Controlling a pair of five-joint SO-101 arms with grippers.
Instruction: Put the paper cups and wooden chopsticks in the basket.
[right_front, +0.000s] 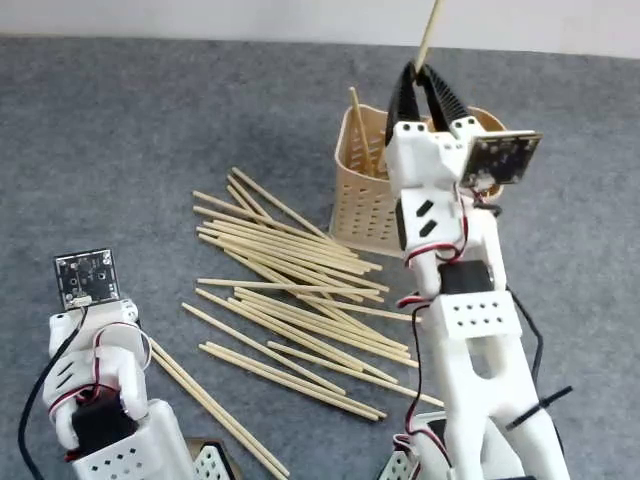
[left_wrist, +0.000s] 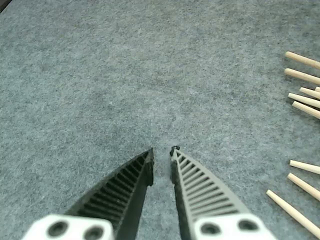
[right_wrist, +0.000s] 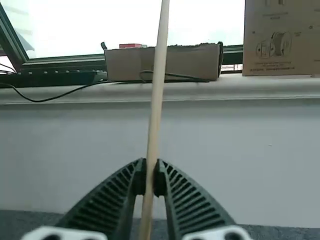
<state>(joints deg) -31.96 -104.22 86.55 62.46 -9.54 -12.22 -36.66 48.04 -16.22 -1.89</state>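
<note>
My right gripper (right_front: 418, 72) hangs above the cream slotted basket (right_front: 362, 205), shut on one wooden chopstick (right_front: 429, 32) that points up and away. In the right wrist view that chopstick (right_wrist: 156, 95) stands upright, pinched between the black jaws of the right gripper (right_wrist: 150, 176). Another chopstick (right_front: 360, 128) leans inside the basket. Several loose chopsticks (right_front: 295, 290) lie scattered on the grey carpet to the basket's left and front. My left gripper (left_wrist: 161, 151) hovers low over bare carpet, part open with nothing in it, and chopstick ends (left_wrist: 303, 75) lie off to its side.
The left arm's base (right_front: 100, 385) sits at the near left corner, and the right arm's white body (right_front: 470, 330) rises at the near right. A brown curved rim (right_front: 492, 122) shows behind the right arm at the basket. A pale wall runs along the far edge.
</note>
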